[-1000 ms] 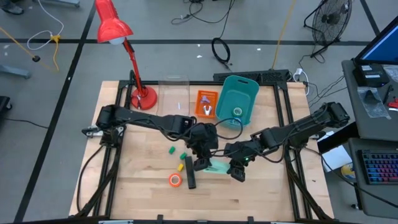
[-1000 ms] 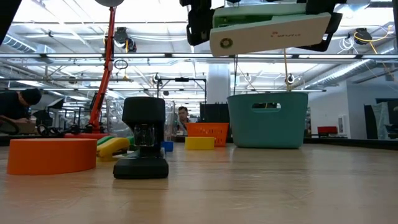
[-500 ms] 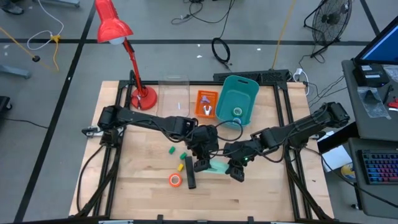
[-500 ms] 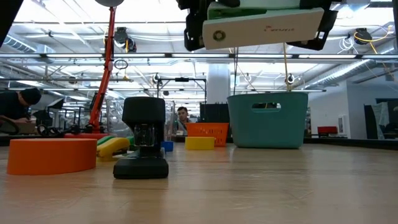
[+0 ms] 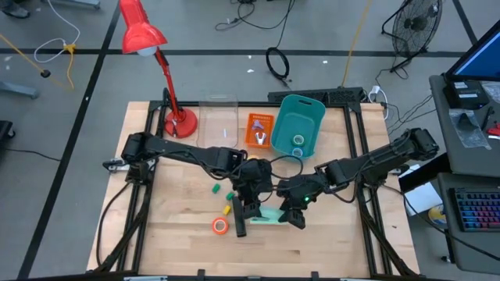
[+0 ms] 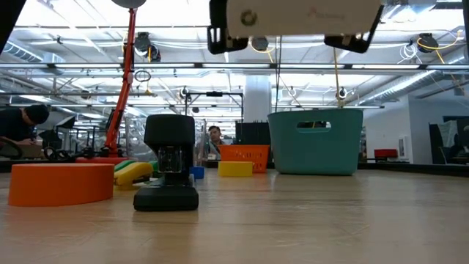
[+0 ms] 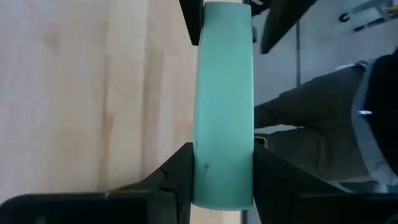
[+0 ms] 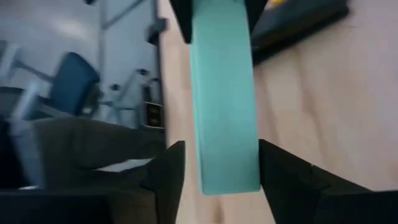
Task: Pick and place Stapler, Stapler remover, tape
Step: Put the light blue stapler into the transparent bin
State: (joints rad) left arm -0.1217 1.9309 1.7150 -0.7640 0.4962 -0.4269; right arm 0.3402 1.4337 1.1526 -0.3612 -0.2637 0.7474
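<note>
A mint-green stapler [image 5: 269, 215] hangs in the air between my two grippers, high above the table in the low view [image 6: 304, 15]. My left gripper [image 5: 251, 211] is shut on one end of it [image 7: 222, 124]. My right gripper [image 5: 294, 218] is open, with its fingers on either side of the other end [image 8: 224, 93]. A black stapler [image 5: 239, 218] lies on the table just left of the grippers. An orange tape roll [image 5: 220, 226] lies flat beside it, a small yellow block [image 5: 227, 209] and a green one [image 5: 231, 196] lie farther back, and a blue roll [image 5: 298, 140] is in the teal basket. My left gripper pinches the mint stapler's two long sides [image 7: 205, 168] between its two fingers, at the end nearest it. The fingers slant down from the table's far left, and the stapler runs on away from them. It is lifted clear and about level. My right gripper shows a gap at one finger [image 8: 171, 174]; whether the other finger [image 8: 280, 180] touches the stapler, I cannot tell.
The teal basket [image 5: 305, 117] and an orange tray [image 5: 259, 129] holding a small pale thing stand at the back. A red desk lamp [image 5: 178, 121] and a clear box [image 5: 219, 109] are at the back left. A small green block [image 5: 215, 188] lies left of the yellow one.
The mint stapler has risen a little between the two grippers and turned, so that it now looks about level in the low view. My left gripper has rolled with it.
</note>
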